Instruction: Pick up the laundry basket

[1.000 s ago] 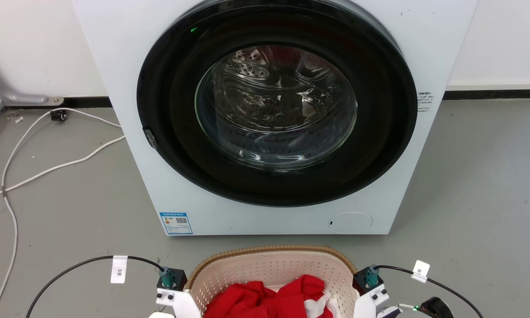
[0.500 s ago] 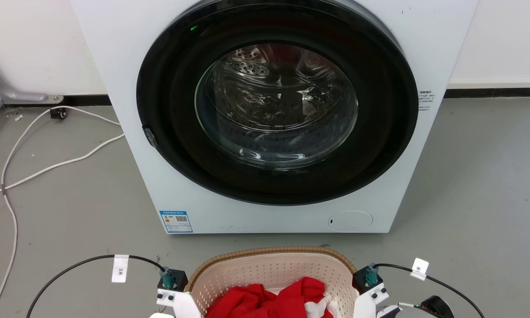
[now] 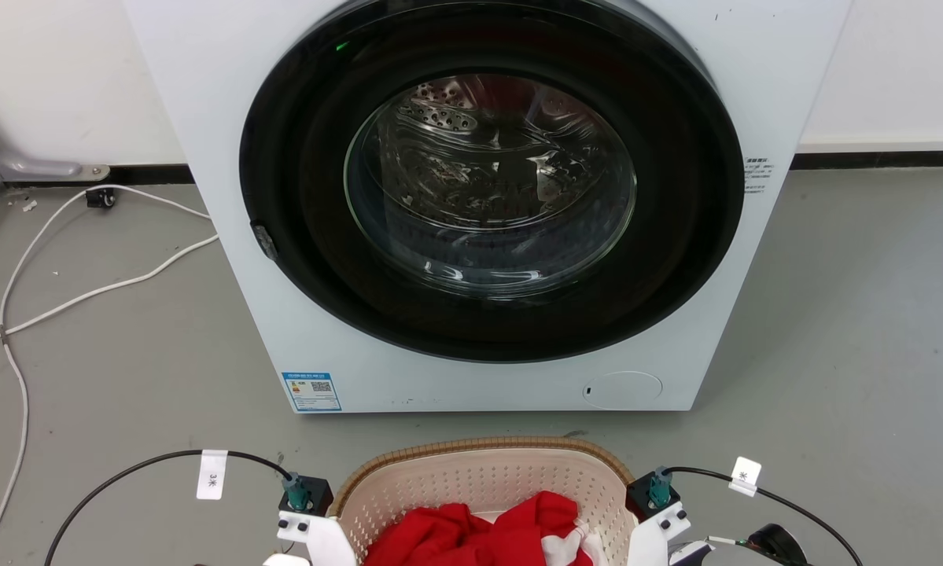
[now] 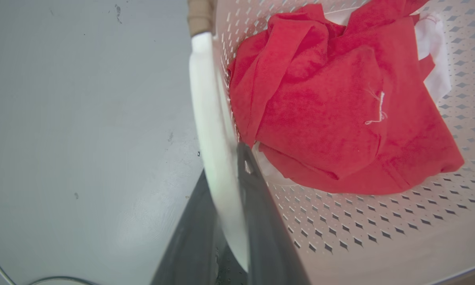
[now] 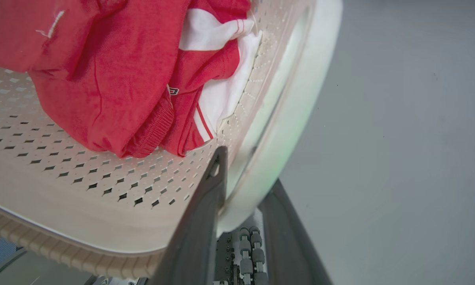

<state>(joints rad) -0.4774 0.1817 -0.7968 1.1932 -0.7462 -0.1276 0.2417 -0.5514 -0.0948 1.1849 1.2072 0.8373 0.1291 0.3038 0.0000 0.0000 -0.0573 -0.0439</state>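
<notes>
Laundry basket, holding red garments, low over the grey floor before the washing machine. Left gripper and right gripper each clamp a white side handle. Over the last second the machine edged up the head view while the basket kept its place, but neither gripper is rising.

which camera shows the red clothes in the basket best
The left wrist view: the red clothes lie nearly whole inside the laundry basket. The right wrist view cuts them off at its top edge; the head view catches just their top at its bottom edge.
</notes>
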